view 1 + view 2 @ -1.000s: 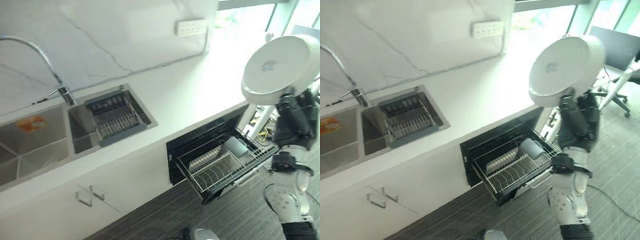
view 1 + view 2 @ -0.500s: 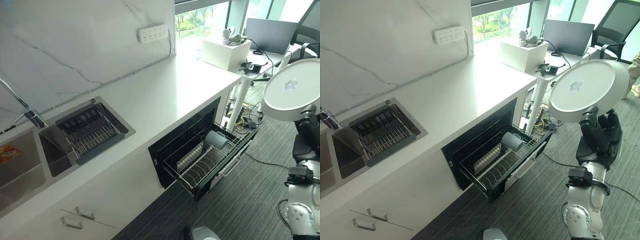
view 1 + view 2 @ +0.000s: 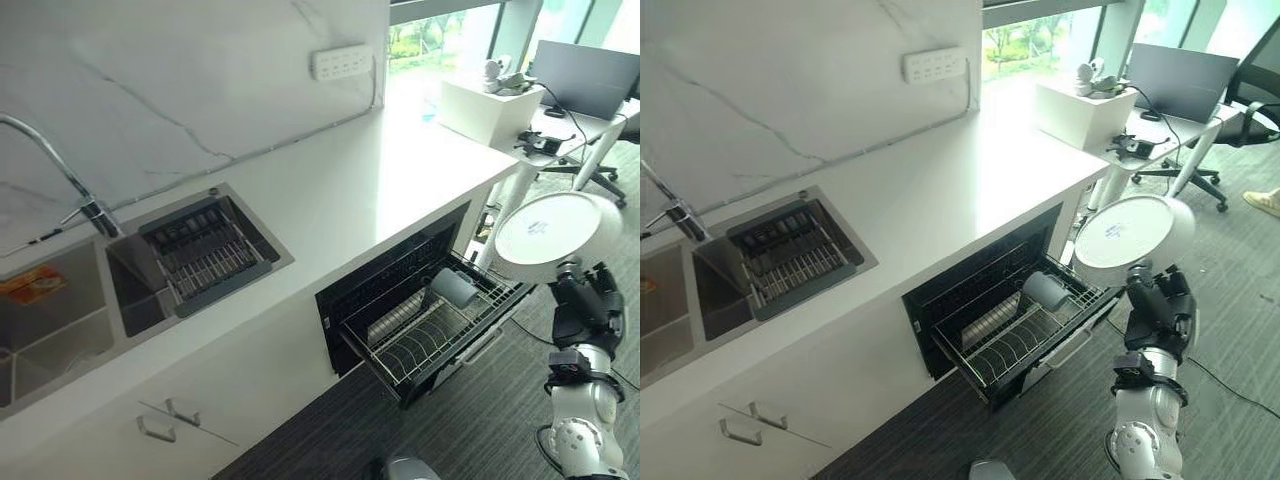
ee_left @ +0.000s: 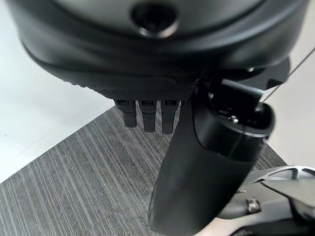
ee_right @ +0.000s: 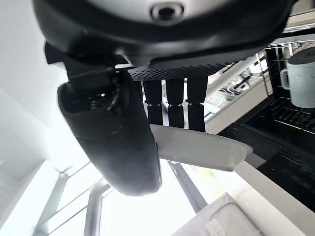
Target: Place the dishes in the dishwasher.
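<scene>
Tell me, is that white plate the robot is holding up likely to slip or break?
The white plate looks rigid and glazed, so probably slippery and breakable if dropped. The right hand pinches only its rim, thumb against fingers, so it could tilt or slide. It is held beside the open dishwasher rack, above the floor.

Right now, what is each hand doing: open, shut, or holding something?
Left hand: open, fingers straight, holding nothing, above grey carpet.
Right hand: shut on the white plate, pinched between thumb and fingers, raised beside the pulled-out dishwasher rack.
</scene>
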